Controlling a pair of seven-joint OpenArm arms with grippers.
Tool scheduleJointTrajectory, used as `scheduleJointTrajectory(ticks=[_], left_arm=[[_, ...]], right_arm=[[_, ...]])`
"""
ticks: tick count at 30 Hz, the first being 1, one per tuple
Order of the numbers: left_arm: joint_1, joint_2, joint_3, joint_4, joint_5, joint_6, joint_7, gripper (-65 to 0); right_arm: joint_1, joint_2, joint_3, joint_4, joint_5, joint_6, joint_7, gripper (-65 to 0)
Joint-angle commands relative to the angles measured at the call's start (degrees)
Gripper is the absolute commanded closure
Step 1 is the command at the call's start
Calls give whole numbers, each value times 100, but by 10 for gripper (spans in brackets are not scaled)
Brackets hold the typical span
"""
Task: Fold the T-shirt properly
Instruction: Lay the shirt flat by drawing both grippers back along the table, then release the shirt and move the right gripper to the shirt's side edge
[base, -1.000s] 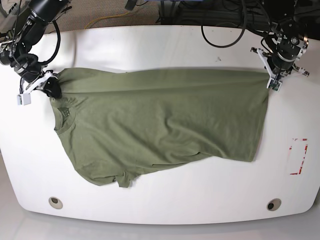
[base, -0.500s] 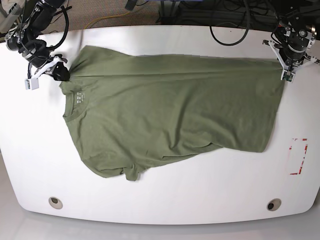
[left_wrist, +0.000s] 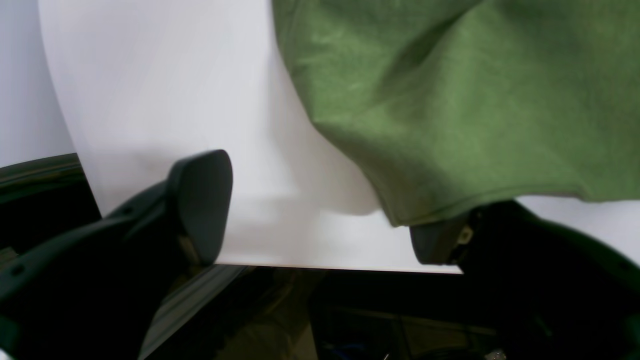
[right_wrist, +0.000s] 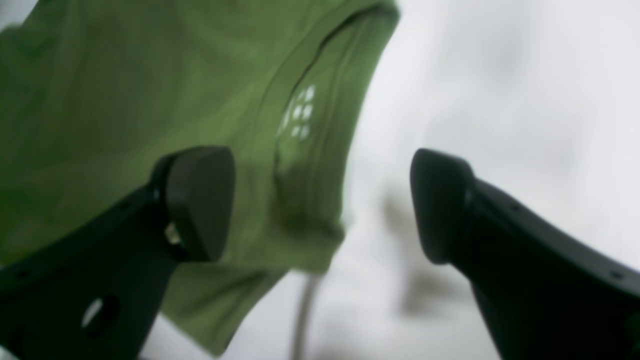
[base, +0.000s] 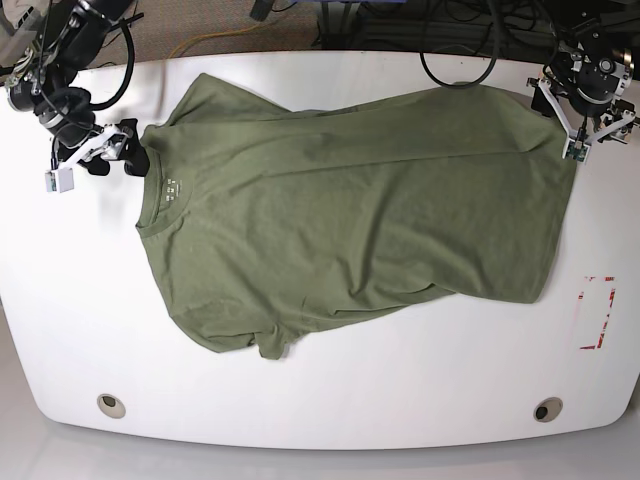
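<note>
The olive-green T-shirt lies spread on the white table, collar to the left and hem to the right. My right gripper is at the shoulder beside the collar; in its wrist view the gripper is open, with the collar cloth hanging loose by the left finger. My left gripper is at the far hem corner. Seen from its wrist, that gripper is open too, and the hem corner drapes over the right fingertip.
Two round holes sit near the table's front edge. A red-marked rectangle is on the table right of the shirt. Cables hang behind the back edge, which is close under the left gripper.
Both grippers have gone from shut on the shirt's far edge to open, letting it go. The shirt was dragged toward the back of the table and now lies flatter.
</note>
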Motion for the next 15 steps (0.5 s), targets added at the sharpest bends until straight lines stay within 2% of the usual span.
scheduleJointTrajectory(ticks=[1,6,10,15], left_arm=[[-27,-71,-34,89,4,38,-41,-500],[-158,-107,-61,106,-224,38,-41,-500],[-132,-423,-78,106,-910,38,-32,-500],[237,-740,-70,106,-1983,38,-32,-500]], right_arm=[[373,140,-215,-127,-226,44,121,-523],[1155,290,-549,-839,-956,141,139,-523],[1806,307,-760,-1577,-1650,259,446,-517],[2456,554,-1068,-2623,-2476,259,1035,-518]])
